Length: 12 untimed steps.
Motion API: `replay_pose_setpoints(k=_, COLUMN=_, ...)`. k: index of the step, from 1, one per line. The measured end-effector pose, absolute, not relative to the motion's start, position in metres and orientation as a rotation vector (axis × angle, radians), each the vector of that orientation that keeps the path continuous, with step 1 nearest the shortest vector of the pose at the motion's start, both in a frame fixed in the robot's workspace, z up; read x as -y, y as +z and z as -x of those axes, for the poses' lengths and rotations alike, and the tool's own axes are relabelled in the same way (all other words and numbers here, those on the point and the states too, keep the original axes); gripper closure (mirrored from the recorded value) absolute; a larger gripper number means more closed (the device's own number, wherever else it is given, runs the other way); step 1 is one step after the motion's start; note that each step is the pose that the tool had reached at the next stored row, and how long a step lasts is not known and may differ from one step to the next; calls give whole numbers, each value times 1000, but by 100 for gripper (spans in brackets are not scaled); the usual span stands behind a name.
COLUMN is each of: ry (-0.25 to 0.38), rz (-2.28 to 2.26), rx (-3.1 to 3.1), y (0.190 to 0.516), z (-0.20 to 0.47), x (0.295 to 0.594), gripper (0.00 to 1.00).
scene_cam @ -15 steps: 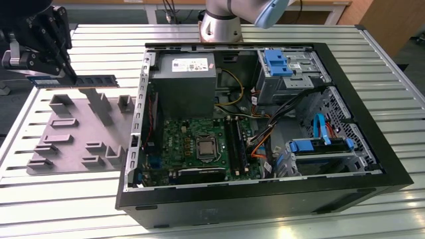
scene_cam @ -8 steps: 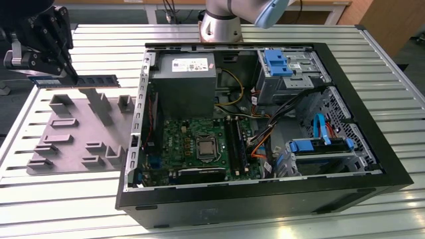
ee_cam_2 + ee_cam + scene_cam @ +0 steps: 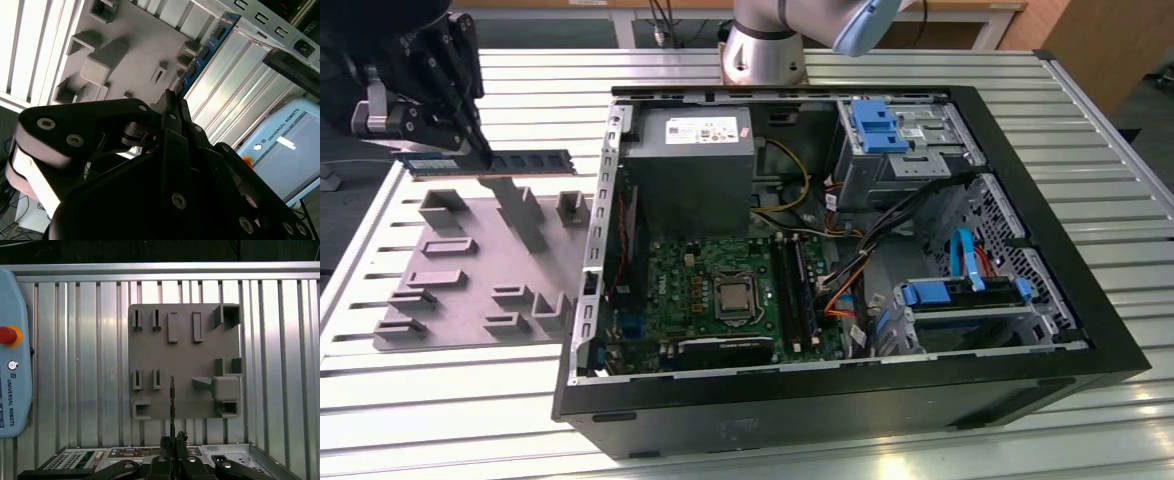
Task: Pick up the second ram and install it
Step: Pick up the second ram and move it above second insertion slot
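Ram (image 3: 527, 161) in fingers (image 3: 464, 130), over holder (image 3: 474, 270), near case (image 3: 854, 405)

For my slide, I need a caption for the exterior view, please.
The black tool holds a thin blue-green RAM stick above the grey holder plate beside the open black computer case.

Blue-green second ram (image 3: 520, 161), black claw (image 3: 478, 152), grey tray (image 3: 478, 255), black case (image 3: 854, 405), ribbed silver table (image 3: 440, 400)

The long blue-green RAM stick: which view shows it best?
The exterior view: the long blue-green RAM stick shows its flat side with chips. The second wrist view shows the stick foreshortened; the first wrist view shows it edge-on.
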<state>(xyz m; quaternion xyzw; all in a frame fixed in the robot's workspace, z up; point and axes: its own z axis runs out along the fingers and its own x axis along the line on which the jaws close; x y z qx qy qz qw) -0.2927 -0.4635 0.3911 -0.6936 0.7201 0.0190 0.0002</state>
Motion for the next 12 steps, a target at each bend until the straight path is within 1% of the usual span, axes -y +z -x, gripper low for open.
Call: replay_pose_setpoints(k=12, ry=60, rz=2179, rx=-2262, y=391, z=280, x=463, gripper=86)
